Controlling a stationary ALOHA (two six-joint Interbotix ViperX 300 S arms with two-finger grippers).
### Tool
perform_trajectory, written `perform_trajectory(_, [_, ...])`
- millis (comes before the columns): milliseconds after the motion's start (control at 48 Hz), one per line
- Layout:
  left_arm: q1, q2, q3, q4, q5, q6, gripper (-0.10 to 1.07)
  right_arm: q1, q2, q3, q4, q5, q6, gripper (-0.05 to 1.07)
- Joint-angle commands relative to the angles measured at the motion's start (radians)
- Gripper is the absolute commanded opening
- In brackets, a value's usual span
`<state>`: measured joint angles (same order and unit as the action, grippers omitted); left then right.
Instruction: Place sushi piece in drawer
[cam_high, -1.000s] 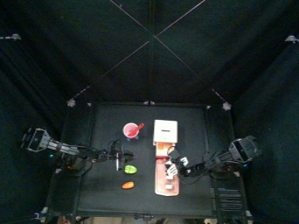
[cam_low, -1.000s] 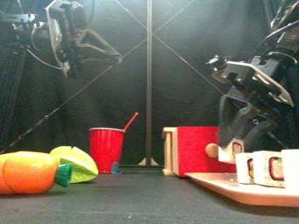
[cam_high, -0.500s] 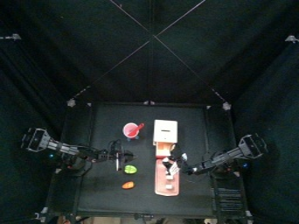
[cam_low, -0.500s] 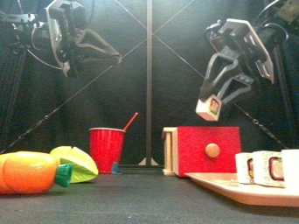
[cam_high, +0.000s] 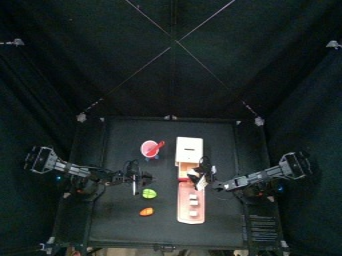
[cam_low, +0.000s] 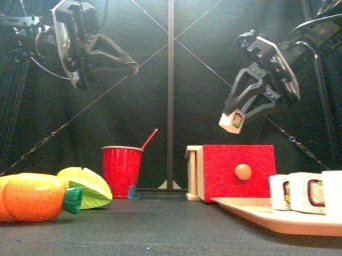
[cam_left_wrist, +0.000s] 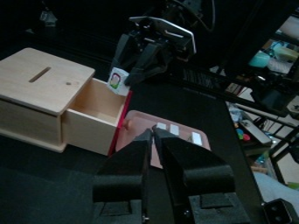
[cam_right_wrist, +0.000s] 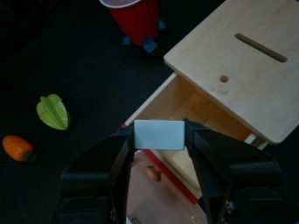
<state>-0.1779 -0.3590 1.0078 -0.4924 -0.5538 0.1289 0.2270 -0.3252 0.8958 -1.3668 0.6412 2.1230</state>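
Gripping a sushi piece (cam_right_wrist: 159, 135) between wide jaws, right claw (cam_low: 235, 118) hangs above the drawer (cam_right_wrist: 176, 188). Drawer's pulled out, long axis toward worktop (cam_high: 120, 140) front. Left claw (cam_left_wrist: 153, 144) nearly shut, empty.

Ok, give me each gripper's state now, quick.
Left gripper: shut, holding nothing, raised at the table's left side.
Right gripper: clamped on a small white block-shaped sushi piece, held above the cream-white cabinet's open pinkish-tan drawer.

Robot lab: black-curtained pen (cam_high: 80, 60), small table (cam_high: 114, 195), cluttered shelves (cam_left_wrist: 274, 61) beyond.
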Motion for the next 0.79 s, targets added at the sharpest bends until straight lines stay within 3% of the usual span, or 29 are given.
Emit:
perform_trajectory(0, [-0.011,0.000,-0.020,0.002,-0.009,0.000,0.56,-0.006,0.003,-0.009,-0.011,0.002,0.003,0.67])
perform_trajectory(479, [-0.012,0.000,-0.015,0.002,-0.014,0.000,0.56,-0.034,0.141,-0.078,-0.049,0.011,0.005,0.68])
perform_trajectory(771, [-0.012,0.000,-0.009,0.002,-0.014,0.000,0.56,-0.034,0.155,-0.083,-0.034,0.031,0.015,0.70])
